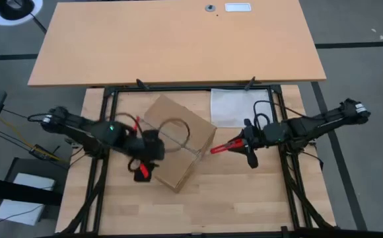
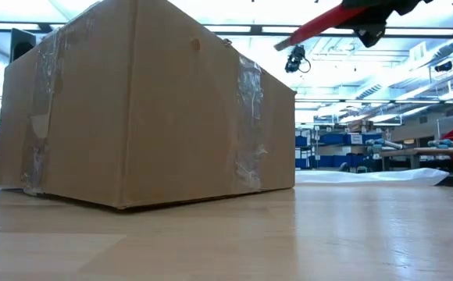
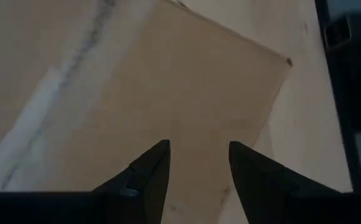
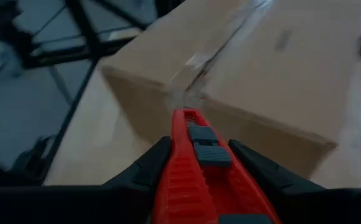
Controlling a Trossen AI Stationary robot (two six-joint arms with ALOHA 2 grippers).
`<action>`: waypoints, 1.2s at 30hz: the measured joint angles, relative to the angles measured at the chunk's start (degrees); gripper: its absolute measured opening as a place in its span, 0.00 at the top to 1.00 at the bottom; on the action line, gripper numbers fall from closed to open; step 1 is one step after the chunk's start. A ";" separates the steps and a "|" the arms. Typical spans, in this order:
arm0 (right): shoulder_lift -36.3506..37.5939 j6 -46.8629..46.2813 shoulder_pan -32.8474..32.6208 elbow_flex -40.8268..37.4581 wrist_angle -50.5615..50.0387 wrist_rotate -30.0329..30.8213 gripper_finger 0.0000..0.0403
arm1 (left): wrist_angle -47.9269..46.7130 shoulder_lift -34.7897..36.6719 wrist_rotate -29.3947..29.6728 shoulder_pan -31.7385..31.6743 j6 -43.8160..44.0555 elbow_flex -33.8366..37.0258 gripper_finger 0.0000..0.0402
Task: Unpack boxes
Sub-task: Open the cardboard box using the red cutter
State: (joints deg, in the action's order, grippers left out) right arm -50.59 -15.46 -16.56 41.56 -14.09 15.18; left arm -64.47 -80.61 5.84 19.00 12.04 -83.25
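The brown cardboard box [image 1: 178, 142] rests flat on the wooden table, its flaps shut under clear tape; the low view shows its taped sides [image 2: 140, 109]. My left gripper [image 3: 199, 155] is open over the left part of the box top [image 1: 148, 151]. My right gripper [image 1: 246, 143] is to the right of the box, shut on a red box cutter [image 1: 226, 147]. The cutter's tip [image 4: 183, 115] points at the taped seam on the box's near edge [image 4: 193, 74], a short way off it. In the low view the cutter [image 2: 320, 23] is up in the air. My left gripper has its open fingers [image 3: 149, 171] well above the box top, not touching it. My right gripper pinches the box cutter's red handle [image 4: 190, 186] between its two fingers. The fingers lie along the handle, coming level from the table's right. The cutter sticks out ahead toward the box, lifted clear of the table.
A white sheet lies flat at the table's far right, behind the right arm; it also shows in the low view [image 2: 383, 176]. A larger desk [image 1: 178, 39] stands beyond the far edge. Bare table lies in front of the box [image 1: 244, 198].
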 joint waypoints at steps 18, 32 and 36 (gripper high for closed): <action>-6.01 -10.42 -5.58 0.00 1.27 15.41 0.66 | 1.96 -8.40 6.32 5.10 -7.33 0.00 0.56; -3.02 -11.50 -7.11 0.55 -1.02 18.42 0.66 | 17.25 -12.90 9.51 4.31 -7.06 -1.35 0.56; -2.75 -10.12 -7.34 0.55 -2.86 18.17 0.66 | 12.37 -12.79 10.01 4.34 -3.99 -7.64 0.56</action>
State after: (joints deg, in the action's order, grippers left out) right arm -53.34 -25.59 -23.90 42.11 -16.95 33.35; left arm -52.10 -93.40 15.86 23.33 8.05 -90.89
